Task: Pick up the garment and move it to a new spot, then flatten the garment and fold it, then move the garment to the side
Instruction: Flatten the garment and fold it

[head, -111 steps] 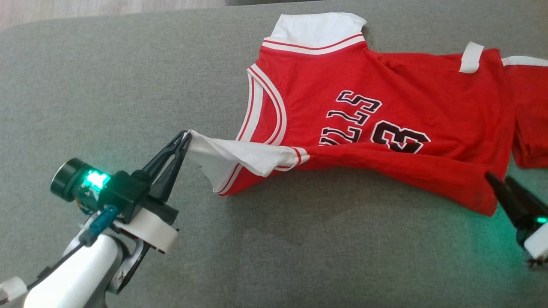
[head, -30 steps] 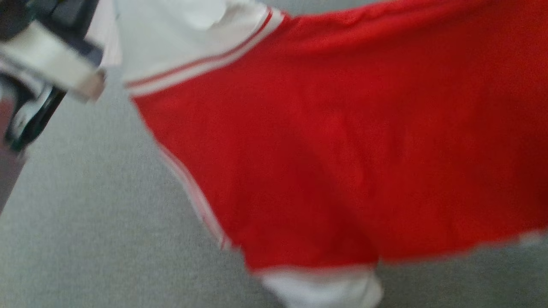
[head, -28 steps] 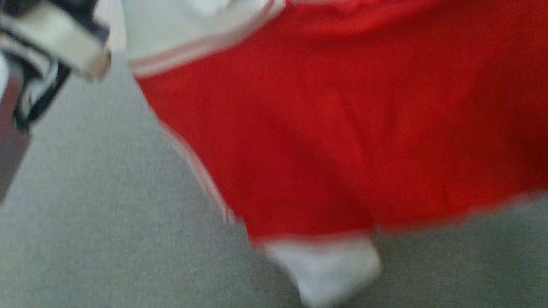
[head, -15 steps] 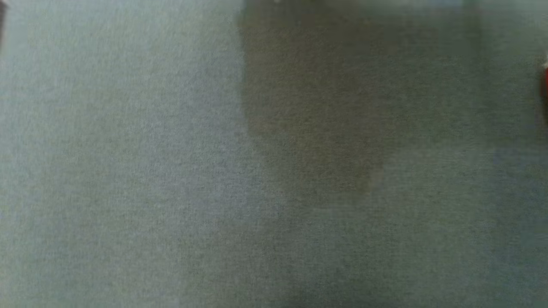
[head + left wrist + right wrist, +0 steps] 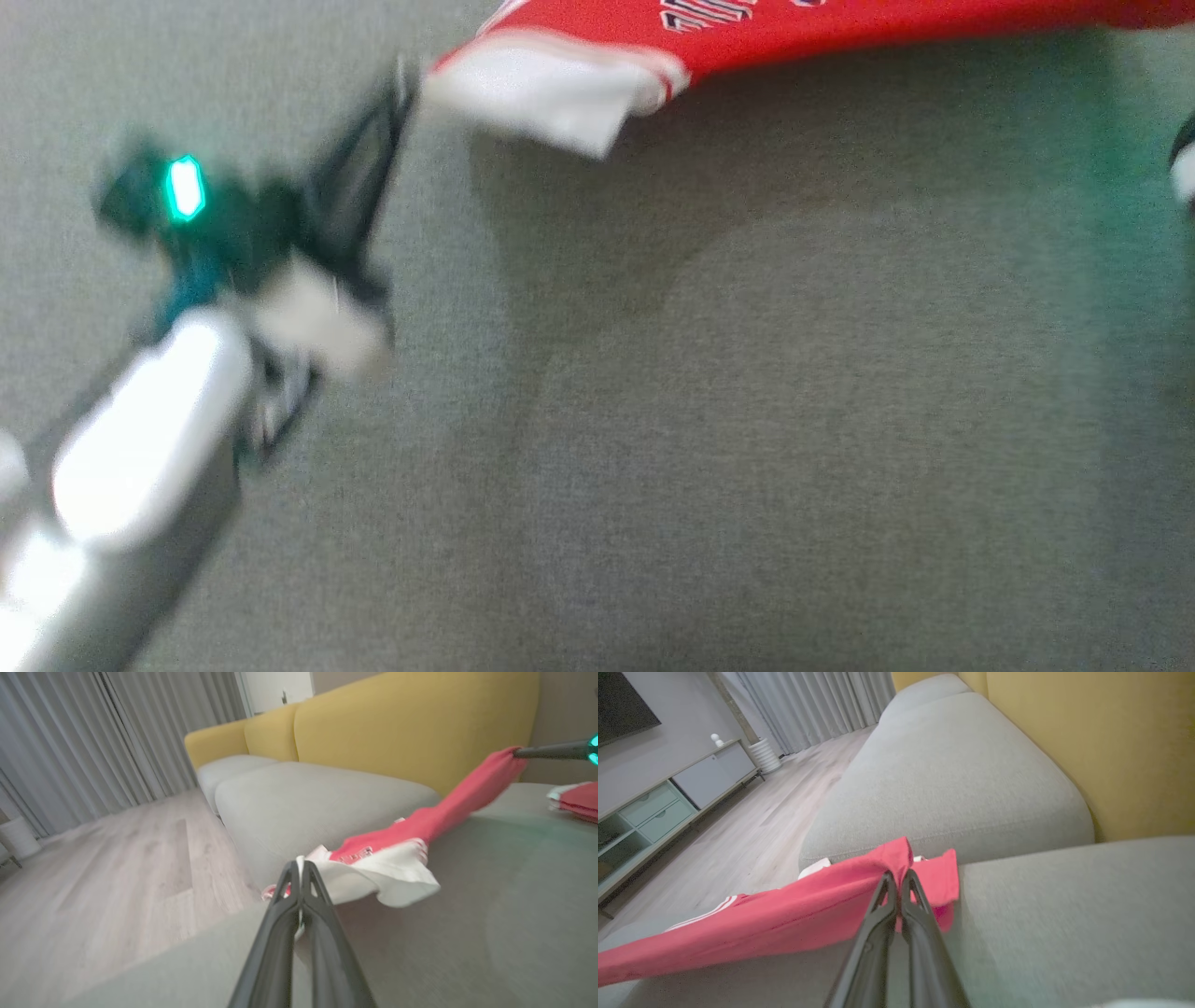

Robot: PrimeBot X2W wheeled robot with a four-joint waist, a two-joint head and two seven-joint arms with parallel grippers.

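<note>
- Head view: dark-outlined lettering is seen on the red garment (image 5: 840,23) at the top edge of the frame, but it is cropped and blurred and cannot be read.
- Small marks near the white-trimmed end are seen in the left wrist view; they are too small to be read.
- The garment is stretched as a long band across the top of the head view, its long axis running left to right and its white-trimmed end at the left.
- It is held over the grey sofa cushion (image 5: 747,420), where a shadow is cast beneath it.
- The left gripper (image 5: 299,864) is clamped on the white end.
- The right gripper (image 5: 896,877) is clamped on a red edge at the opposite end.
</note>
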